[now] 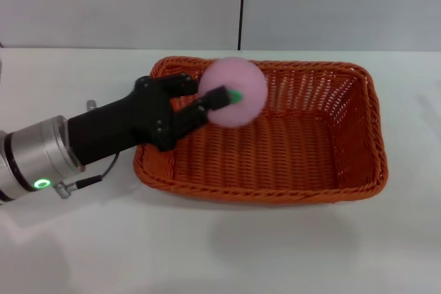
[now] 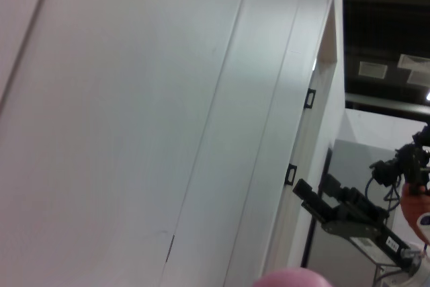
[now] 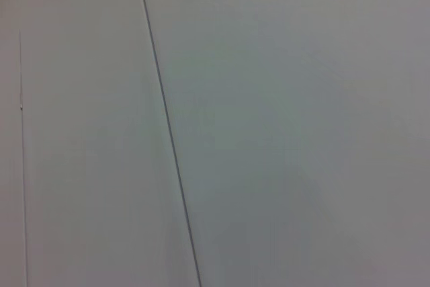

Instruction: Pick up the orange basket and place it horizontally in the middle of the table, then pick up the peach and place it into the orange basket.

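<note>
The orange basket [image 1: 275, 135] lies lengthwise across the middle of the white table [image 1: 207, 253] in the head view. The pale-pink peach [image 1: 238, 92] hangs above the basket's left half, over its inside. My left gripper [image 1: 213, 98] reaches in from the left and is opening to let go of the peach, a black finger crossing its front by the green leaf mark. In the left wrist view the peach's pink edge [image 2: 292, 277] shows, against a white wall. My right gripper shows at the right of that view.
Bare white tabletop runs in front of the basket and to its right [image 1: 413, 101]. A white wall with a dark vertical seam [image 1: 242, 5] stands behind the table. The right wrist view shows only a white panelled wall [image 3: 269, 132].
</note>
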Tool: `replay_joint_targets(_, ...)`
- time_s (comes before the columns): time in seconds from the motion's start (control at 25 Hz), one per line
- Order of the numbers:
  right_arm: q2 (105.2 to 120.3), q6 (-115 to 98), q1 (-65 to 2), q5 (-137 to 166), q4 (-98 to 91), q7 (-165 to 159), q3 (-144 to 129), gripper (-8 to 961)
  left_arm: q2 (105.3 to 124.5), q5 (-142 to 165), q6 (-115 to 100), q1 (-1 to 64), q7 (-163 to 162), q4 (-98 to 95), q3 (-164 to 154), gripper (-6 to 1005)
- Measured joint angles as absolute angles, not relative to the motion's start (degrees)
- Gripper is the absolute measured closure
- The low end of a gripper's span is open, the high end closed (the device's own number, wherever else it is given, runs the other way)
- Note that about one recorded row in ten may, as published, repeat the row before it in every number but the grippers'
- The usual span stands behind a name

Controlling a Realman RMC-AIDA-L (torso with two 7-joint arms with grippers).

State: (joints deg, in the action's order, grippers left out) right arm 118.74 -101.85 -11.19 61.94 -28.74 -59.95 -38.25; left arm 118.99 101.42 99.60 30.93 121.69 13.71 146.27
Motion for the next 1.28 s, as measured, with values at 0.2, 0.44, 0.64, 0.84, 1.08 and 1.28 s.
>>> replay_joint_targets(0.2,118.74,-102.8,-10.4,61.9,-28.6,-60.1,-38.2,360,118.95,101.4,99.1,30.5,123.2,13.3,145.9,648)
replay_joint_targets(0.44,118.74,-103.4,-9.3,61.9,-28.7,-60.1,-38.1,360,118.77,101.4,98.8,28.8,123.3,13.4,146.3,409)
replay_joint_targets(0.64,118.72,-104.7,-8.4,61.9,-28.6,-60.0,-37.5,360,118.61,101.4,99.6,27.6,123.4,13.4,146.2,241)
replay_joint_targets(0.84,118.76,-105.8,-6.9,62.1,-28.3,-59.5,-35.3,360,118.3,99.4,101.1,21.6,126.6,14.5,151.5,153)
replay_joint_targets(1.08,118.8,-106.3,-6.1,62.0,-21.8,-53.4,-29.8,360,118.2,89.3,102.3,11.6,132.3,15.7,160.4,153)
replay_joint_targets(1.28,118.92,-106.6,-7.6,62.0,-15.6,-47.5,-26.3,360,118.16,84.2,102.4,8.0,134.3,15.6,161.2,153)
